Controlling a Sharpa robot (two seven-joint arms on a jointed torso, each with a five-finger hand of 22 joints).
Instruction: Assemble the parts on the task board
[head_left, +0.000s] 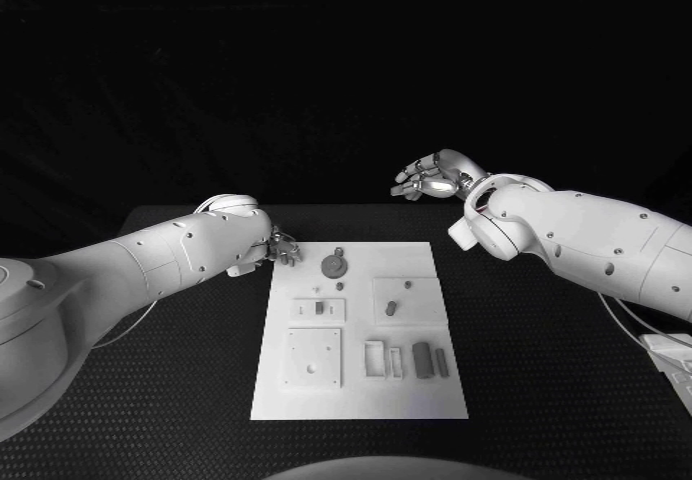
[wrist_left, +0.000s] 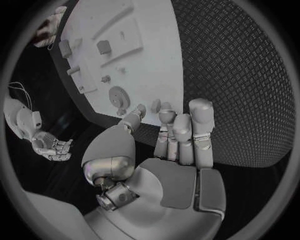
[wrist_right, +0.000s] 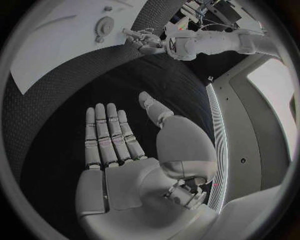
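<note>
While both hands hang empty, assembly is not begun.
Left hand (head_left: 277, 247), fingers apart, holds nothing at the task board's (head_left: 361, 400) far corner; round part (head_left: 333, 265) just beyond its fingertips, a small grey part right at them, the rest farther off. Right hand (head_left: 433, 178), fingers spread flat, well clear behind the board. Risk: a low reach nudges the round part; nothing blocks it.

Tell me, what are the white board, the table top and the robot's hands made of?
The task board looks like smooth matte plastic: flat, white, no shine. The table seems covered in black textured rubber or mat, showing a raised diamond pattern. The left hand and right hand look like silvery metal or metallic-coated plastic with a satin sheen; I can't tell which.
</note>
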